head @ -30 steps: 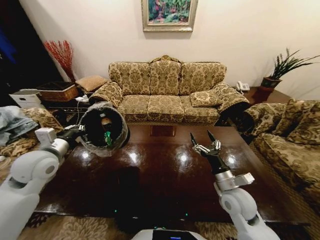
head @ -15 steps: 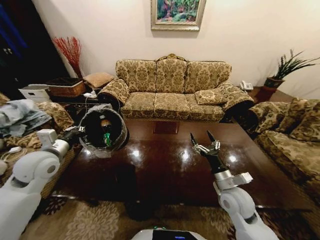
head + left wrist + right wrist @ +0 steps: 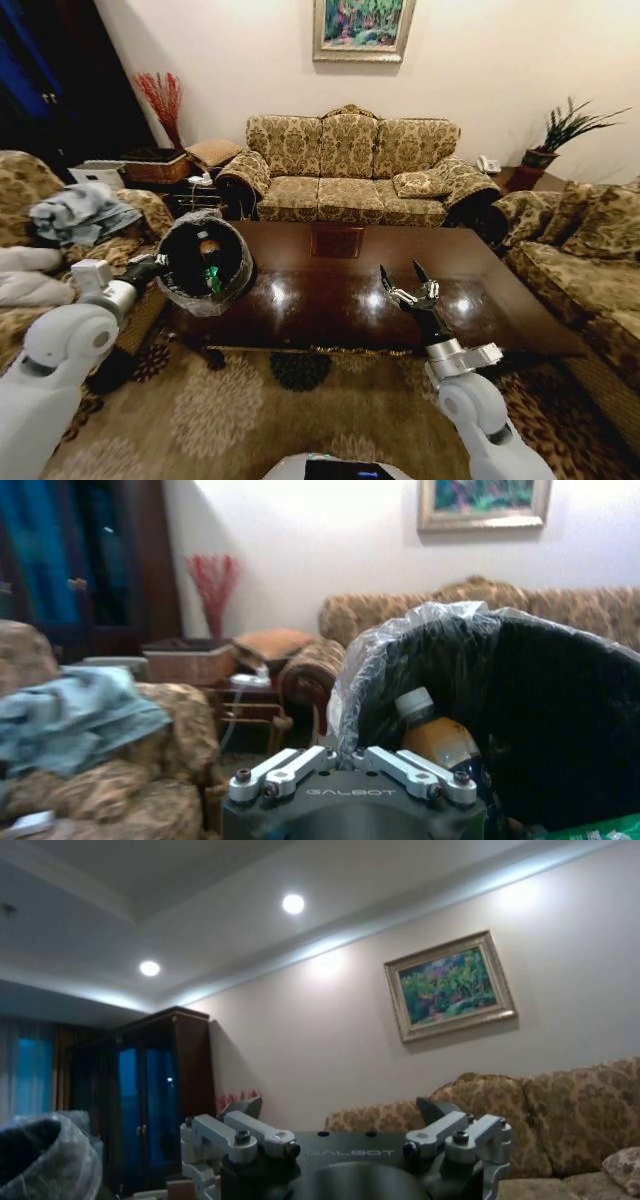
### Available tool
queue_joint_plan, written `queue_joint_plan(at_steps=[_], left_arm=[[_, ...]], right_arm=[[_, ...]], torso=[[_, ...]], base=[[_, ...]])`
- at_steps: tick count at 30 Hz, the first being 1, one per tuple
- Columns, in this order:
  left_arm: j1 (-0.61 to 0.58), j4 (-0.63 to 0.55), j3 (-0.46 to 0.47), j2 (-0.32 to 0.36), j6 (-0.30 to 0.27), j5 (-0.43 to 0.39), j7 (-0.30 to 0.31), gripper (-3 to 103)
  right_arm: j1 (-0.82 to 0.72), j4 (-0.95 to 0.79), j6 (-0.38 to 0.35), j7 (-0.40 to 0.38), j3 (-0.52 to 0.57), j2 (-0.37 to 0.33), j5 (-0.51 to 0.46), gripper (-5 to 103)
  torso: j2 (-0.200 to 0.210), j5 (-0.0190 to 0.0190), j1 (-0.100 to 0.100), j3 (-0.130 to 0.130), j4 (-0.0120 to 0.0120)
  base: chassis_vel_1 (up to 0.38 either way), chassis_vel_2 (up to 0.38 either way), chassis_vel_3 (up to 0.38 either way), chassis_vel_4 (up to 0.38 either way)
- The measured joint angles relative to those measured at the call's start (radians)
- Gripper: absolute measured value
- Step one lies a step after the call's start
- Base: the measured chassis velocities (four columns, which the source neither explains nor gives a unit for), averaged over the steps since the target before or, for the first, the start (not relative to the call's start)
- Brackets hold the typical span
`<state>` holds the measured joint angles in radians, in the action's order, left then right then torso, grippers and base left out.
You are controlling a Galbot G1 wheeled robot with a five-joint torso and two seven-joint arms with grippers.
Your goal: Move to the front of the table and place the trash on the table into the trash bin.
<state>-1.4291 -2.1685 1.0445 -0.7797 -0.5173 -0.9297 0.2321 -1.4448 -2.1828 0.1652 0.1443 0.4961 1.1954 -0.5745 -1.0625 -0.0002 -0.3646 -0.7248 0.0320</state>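
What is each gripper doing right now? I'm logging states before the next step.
Left gripper: shut on the trash bin, held tipped above the table.
Right gripper: open, empty.

Glossy wood table (image 3: 330, 290) (clear plastic bin liner (image 3: 385, 641))

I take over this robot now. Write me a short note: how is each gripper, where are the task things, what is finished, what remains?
Left gripper: shut on the trash bin, gripping its rim and holding it tilted in the air at the table's left end, its opening facing the head camera.
Right gripper: open, empty, raised over the near edge of the table.
Trash: a tan bottle and a green wrapper lie inside the bin; other pieces I cannot make out.
Done: no trash shows on the tabletop.
Left: the bin is not yet set down.
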Motion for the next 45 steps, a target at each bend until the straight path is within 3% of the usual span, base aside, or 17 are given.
queue_joint_plan(at_steps=[3,8,10,13,15,17,20,22,26,30,40,45], left_arm=[[-0.024,-0.025,0.036,-0.035,-0.003,0.005,0.000,1],[-0.151,-0.093,0.138,-0.131,0.002,0.060,-0.038,1],[-0.243,-0.138,0.183,-0.206,0.022,0.112,-0.072,1],[-0.275,-0.143,0.175,-0.240,0.035,0.160,-0.084,1],[-0.311,-0.141,0.155,-0.297,0.046,0.203,-0.091,1],[-0.330,-0.139,0.153,-0.325,0.057,0.221,-0.096,1],[-0.402,-0.114,0.152,-0.437,0.123,0.301,-0.105,1],[-0.456,-0.106,0.174,-0.496,0.162,0.313,-0.110,1],[-0.467,-0.110,0.214,-0.509,0.189,0.296,-0.098,1],[-0.442,-0.132,0.211,-0.505,0.179,0.288,-0.088,1],[-0.407,-0.217,0.066,-0.507,0.137,0.325,-0.091,1],[-0.405,-0.223,0.051,-0.504,0.130,0.330,-0.091,1]], right_arm=[[0.000,0.003,0.009,0.000,-0.002,0.004,0.000,100],[0.007,0.009,0.014,-0.006,-0.007,0.017,0.001,100],[0.005,0.013,0.018,-0.003,-0.006,0.030,0.001,100],[-0.018,0.007,0.026,0.005,0.017,0.048,0.007,100],[-0.041,0.000,0.035,0.014,0.045,0.072,0.018,100],[-0.040,0.000,0.036,0.015,0.046,0.077,0.020,100],[-0.030,0.010,0.037,0.015,0.039,0.092,0.022,100],[-0.018,0.019,0.037,0.016,0.028,0.101,0.021,100],[-0.015,0.021,0.030,0.028,0.021,0.109,0.023,100],[-0.018,0.023,0.036,0.030,0.013,0.109,0.026,100],[-0.037,0.022,0.044,0.030,0.022,0.096,0.029,100],[-0.038,0.022,0.044,0.030,0.025,0.099,0.031,100]], torso=[[0.000,0.0010,0.000,0.000,0.0002],[-0.001,-0.0007,0.001,0.001,0.0004],[-0.001,0.0011,0.001,0.001,0.0012],[0.000,0.0013,0.000,0.000,0.0009],[0.001,0.0002,-0.002,-0.001,-0.0018],[0.001,-0.0006,-0.002,-0.001,-0.0017],[0.001,0.0011,-0.002,-0.001,0.0000],[0.000,-0.0008,0.000,0.000,0.0010],[0.000,0.0012,0.001,0.000,0.0009],[0.000,0.0000,0.000,0.000,-0.0001],[0.000,0.0002,-0.001,0.000,0.0000],[0.000,0.0003,-0.001,0.000,0.0000]], base=[[0.447,-0.229,-0.392,0.231],[0.261,-0.170,-0.256,0.175],[0.090,-0.042,-0.017,0.077],[-0.009,0.006,0.027,0.002],[-0.104,0.000,0.074,-0.010],[-0.115,-0.002,0.028,-0.128],[-0.050,0.014,0.013,-0.040],[0.000,0.000,0.000,0.000],[0.015,-0.005,-0.004,0.012],[0.000,0.000,0.000,0.000],[0.055,-0.047,-0.051,0.055],[0.174,-0.189,-0.203,0.195]])
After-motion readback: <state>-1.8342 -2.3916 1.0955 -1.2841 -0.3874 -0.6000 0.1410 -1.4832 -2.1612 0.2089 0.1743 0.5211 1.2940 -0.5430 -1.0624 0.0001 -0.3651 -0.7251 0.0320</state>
